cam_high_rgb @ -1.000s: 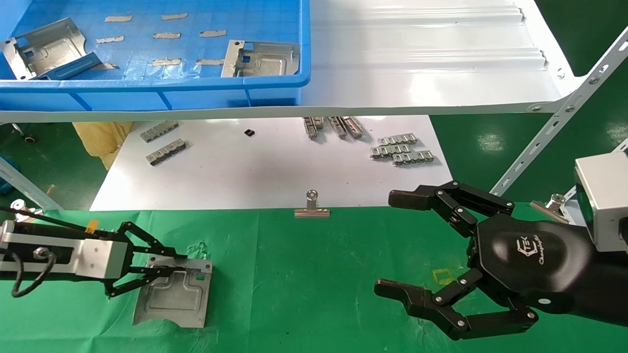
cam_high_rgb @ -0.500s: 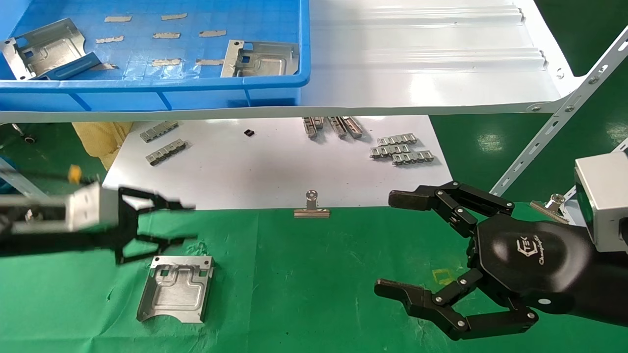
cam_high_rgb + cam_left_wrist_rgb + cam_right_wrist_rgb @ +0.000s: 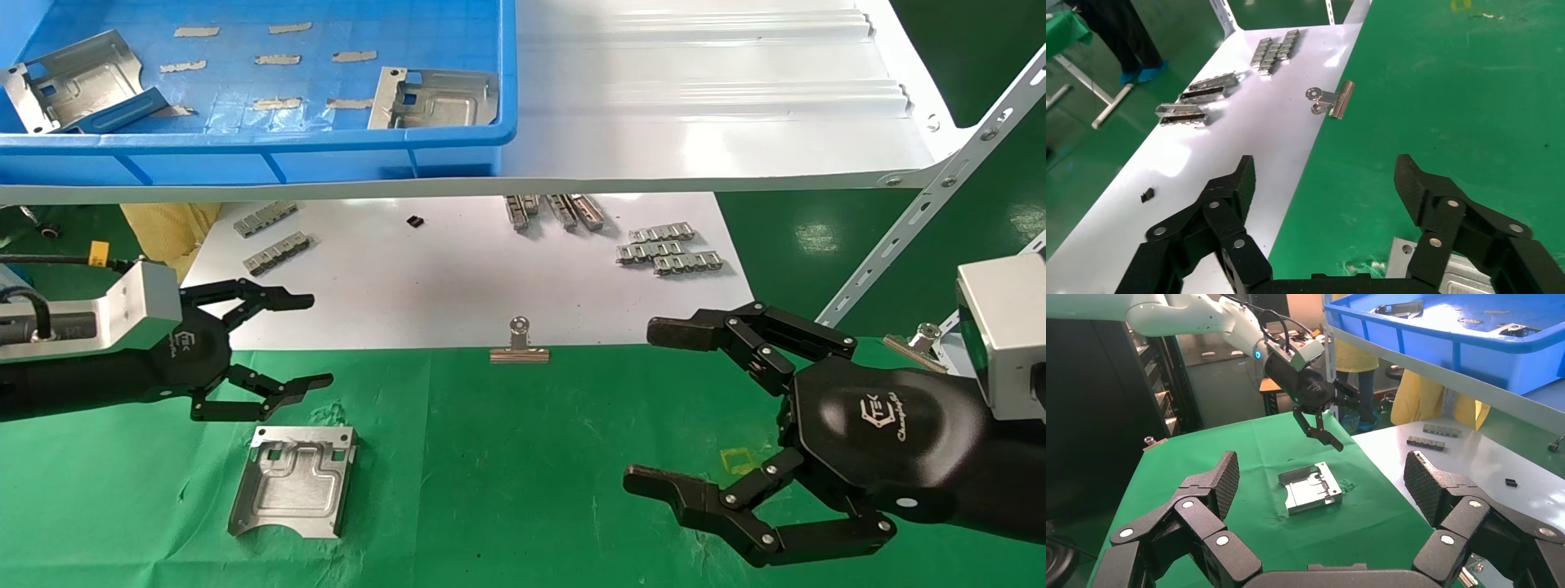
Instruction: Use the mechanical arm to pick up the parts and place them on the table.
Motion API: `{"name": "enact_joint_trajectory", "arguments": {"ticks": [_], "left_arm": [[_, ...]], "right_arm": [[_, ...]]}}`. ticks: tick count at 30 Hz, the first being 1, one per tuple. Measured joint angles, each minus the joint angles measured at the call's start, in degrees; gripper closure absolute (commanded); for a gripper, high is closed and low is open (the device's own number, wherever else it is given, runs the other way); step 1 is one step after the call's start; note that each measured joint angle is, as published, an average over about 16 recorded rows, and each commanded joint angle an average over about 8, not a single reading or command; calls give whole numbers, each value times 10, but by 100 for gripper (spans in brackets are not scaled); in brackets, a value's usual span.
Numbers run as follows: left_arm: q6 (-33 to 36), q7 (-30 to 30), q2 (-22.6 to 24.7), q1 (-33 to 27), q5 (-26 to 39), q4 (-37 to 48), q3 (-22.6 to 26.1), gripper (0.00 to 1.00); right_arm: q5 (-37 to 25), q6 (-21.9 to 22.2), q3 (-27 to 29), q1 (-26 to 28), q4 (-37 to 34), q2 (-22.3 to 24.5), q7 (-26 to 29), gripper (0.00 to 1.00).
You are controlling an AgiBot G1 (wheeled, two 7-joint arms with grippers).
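One silver part (image 3: 294,480) lies flat on the green table (image 3: 507,465), untouched. My left gripper (image 3: 319,340) hovers open and empty just beyond the part, over the edge between the cloth and the white board. In the left wrist view only a corner of that part (image 3: 1399,260) shows, beside one of the wide-spread fingers of the left gripper (image 3: 1326,177). Two more parts (image 3: 78,77) (image 3: 437,98) rest in the blue bin (image 3: 245,145) on the shelf. My right gripper (image 3: 645,404) is parked open over the cloth on the right. Its wrist view shows the placed part (image 3: 1310,489) far off.
A white board (image 3: 458,286) behind the cloth carries chain-like link strips (image 3: 670,249) (image 3: 276,251). A binder clip (image 3: 520,343) sits on its front edge. The white ribbed shelf (image 3: 695,122) overhangs the board, with a slotted metal strut (image 3: 915,220) on the right.
My left gripper let go of the part, lifted and drew back toward the white board, then turned. The part settled flat on the cloth. The right arm stayed still.
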Motion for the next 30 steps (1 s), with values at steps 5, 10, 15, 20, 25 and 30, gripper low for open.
{"name": "enact_joint_trajectory", "arguments": {"ticks": [5, 10, 15, 20, 25, 30], "left_arm": [[-3, -21, -7, 17, -6, -34, -12, 0], [-8, -55, -18, 43, -20, -86, -32, 0], [-13, -94, -30, 72, -35, -144, -55, 0], [-18, -132, -42, 101, -50, -201, -77, 0], [-24, -170, -54, 130, -65, -259, -99, 0], [-29, -208, -66, 159, -80, -316, -122, 0]], "right_arm": [[0, 0, 0, 0, 0, 0, 0, 0], [0, 0, 0, 0, 0, 0, 0, 0], [0, 0, 0, 0, 0, 0, 0, 0], [0, 0, 0, 0, 0, 0, 0, 0], [0, 0, 0, 0, 0, 0, 0, 0], [0, 0, 0, 0, 0, 0, 0, 0]]}}
